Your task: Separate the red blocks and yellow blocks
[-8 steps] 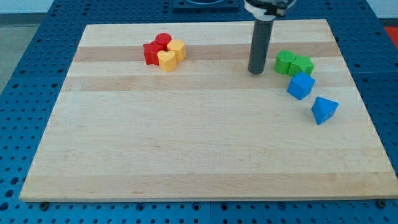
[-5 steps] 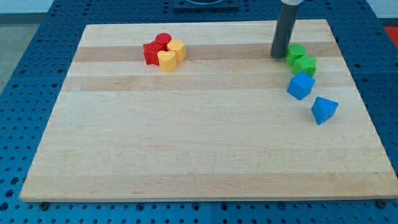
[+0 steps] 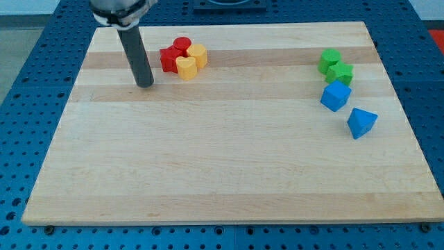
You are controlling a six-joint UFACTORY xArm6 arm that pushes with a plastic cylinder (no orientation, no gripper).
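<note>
While my tip (image 3: 146,85) rests on the wooden board (image 3: 222,173), red and yellow blocks sit clustered
It stands just to the view's left of the cluster, touching and holding nothing; the red star block (image 3: 168,60) and red cylinder (image 3: 182,45) touch the yellow heart block (image 3: 185,67) and yellow block (image 3: 198,55), near the view's top
</note>
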